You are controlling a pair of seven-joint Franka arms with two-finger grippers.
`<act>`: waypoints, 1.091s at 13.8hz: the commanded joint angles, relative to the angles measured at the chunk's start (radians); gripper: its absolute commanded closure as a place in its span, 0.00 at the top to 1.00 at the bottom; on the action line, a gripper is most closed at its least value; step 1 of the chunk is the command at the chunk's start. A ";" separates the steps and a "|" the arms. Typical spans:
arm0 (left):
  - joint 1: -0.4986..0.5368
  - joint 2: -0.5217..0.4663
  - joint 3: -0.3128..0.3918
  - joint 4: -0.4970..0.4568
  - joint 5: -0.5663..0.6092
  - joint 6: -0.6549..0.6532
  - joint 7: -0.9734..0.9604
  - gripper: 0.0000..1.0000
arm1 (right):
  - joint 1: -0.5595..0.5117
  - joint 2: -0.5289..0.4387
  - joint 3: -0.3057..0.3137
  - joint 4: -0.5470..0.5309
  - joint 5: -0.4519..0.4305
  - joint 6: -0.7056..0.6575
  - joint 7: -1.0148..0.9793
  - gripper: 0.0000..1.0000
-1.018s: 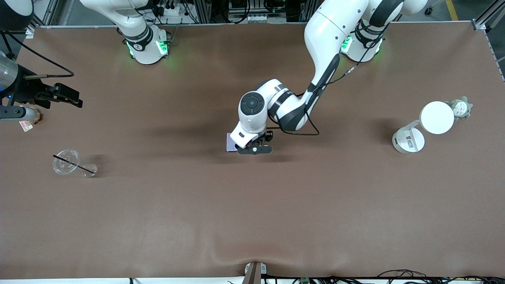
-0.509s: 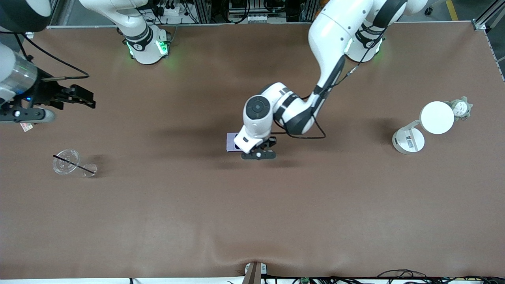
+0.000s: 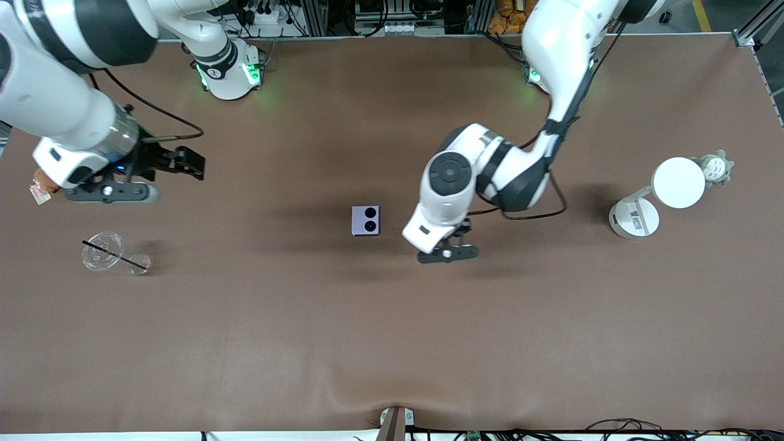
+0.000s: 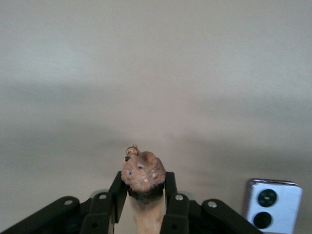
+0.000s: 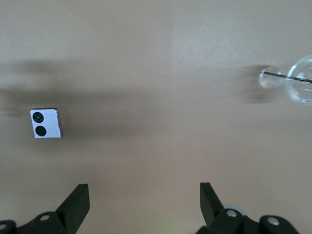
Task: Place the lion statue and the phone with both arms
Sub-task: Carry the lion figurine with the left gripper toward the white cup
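The phone (image 3: 365, 220) lies flat on the brown table near the middle, its two black circles up. It also shows in the left wrist view (image 4: 272, 213) and the right wrist view (image 5: 46, 123). My left gripper (image 3: 447, 252) hangs over the table beside the phone, toward the left arm's end. Its jaws (image 4: 143, 187) are shut on the reddish-brown lion statue (image 4: 143, 173), which the hand hides in the front view. My right gripper (image 3: 109, 192) is over the table at the right arm's end. It is open and empty (image 5: 144, 195).
A clear glass with a black straw (image 3: 103, 251) lies below the right gripper in the front view. A brown plush with a tag (image 3: 40, 184) peeks out by the right arm. A white desk lamp (image 3: 677, 182) and a grey-white plush (image 3: 715, 166) stand at the left arm's end.
My left gripper has moved off the phone toward the left arm's end, so the phone now shows whole. My right arm has swung in from the table's edge toward the middle.
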 commanded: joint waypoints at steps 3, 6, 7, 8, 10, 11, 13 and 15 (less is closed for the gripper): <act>0.166 -0.193 -0.012 -0.220 0.017 0.008 0.138 0.00 | 0.010 0.027 -0.010 0.010 0.018 -0.008 0.004 1.00; 0.254 -0.254 -0.013 -0.411 0.017 0.180 0.200 0.00 | 0.012 0.027 -0.012 0.009 0.018 -0.017 0.012 1.00; 0.271 -0.282 -0.010 -0.484 0.017 0.250 0.218 0.00 | 0.013 0.028 -0.012 -0.002 0.016 -0.016 0.012 1.00; 0.298 -0.293 -0.010 -0.515 0.017 0.262 0.241 0.00 | 0.013 0.028 -0.012 -0.012 0.016 -0.009 0.012 1.00; 0.358 -0.320 -0.013 -0.579 0.017 0.276 0.307 0.00 | 0.013 0.027 -0.012 -0.023 0.016 -0.008 0.012 1.00; 0.367 -0.331 -0.012 -0.619 0.018 0.311 0.315 0.00 | 0.012 0.027 -0.012 -0.023 0.016 -0.011 0.012 1.00; 0.406 -0.328 -0.010 -0.652 0.081 0.338 0.323 0.00 | 0.004 0.027 -0.013 -0.023 0.013 -0.019 0.012 1.00; 0.470 -0.324 -0.016 -0.694 0.147 0.406 0.361 0.00 | 0.010 0.030 -0.012 -0.025 0.013 -0.020 0.013 1.00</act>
